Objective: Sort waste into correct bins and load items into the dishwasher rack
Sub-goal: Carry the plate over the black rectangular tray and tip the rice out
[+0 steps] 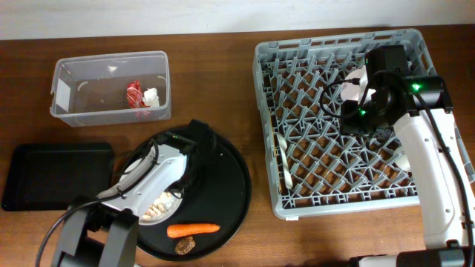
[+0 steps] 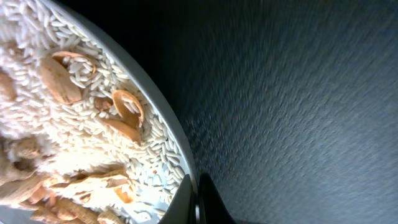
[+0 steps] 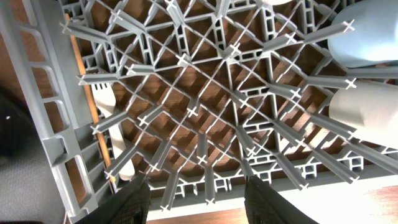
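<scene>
While the left gripper [image 2: 200, 200] was clamped shut on the rim of the plate [image 2: 169, 134], with both dark fingertips showing in the wrist view, the plate sat on the round black tray [image 1: 231, 185] just left of the dishwasher rack [image 1: 267, 111], by the rack's near-left corner. The plate carried the rice-like scraps [image 2: 74, 124] plus a few tan shell-like bits [image 2: 127, 112]. The carrot [image 1: 193, 230] and brown lump [image 1: 185, 245] lay on the same tray at its near edge, left of the rack and nearer than its near wall. The clear tub [image 1: 74, 111] was well left of the rack, level with its far half, with the red wrapper [image 1: 136, 93] and white scrap [image 1: 151, 96] side by side inside. The flat black tray [image 1: 59, 174] was furthest left of the rack, level with its near half. The right gripper [image 3: 198, 190] hung over the rack floor, jaws roughly half apart, nothing between them. Inside the rack, the fork [image 3: 115, 140] lay flat by the left wall with the chopstick [image 3: 87, 93] alongside, closer to that wall. The light blue cup [image 3: 367, 37] and white cup [image 3: 367, 112] sat close together among the pegs, well away from the fork's side. The right arm hid that part of the rack overhead.
</scene>
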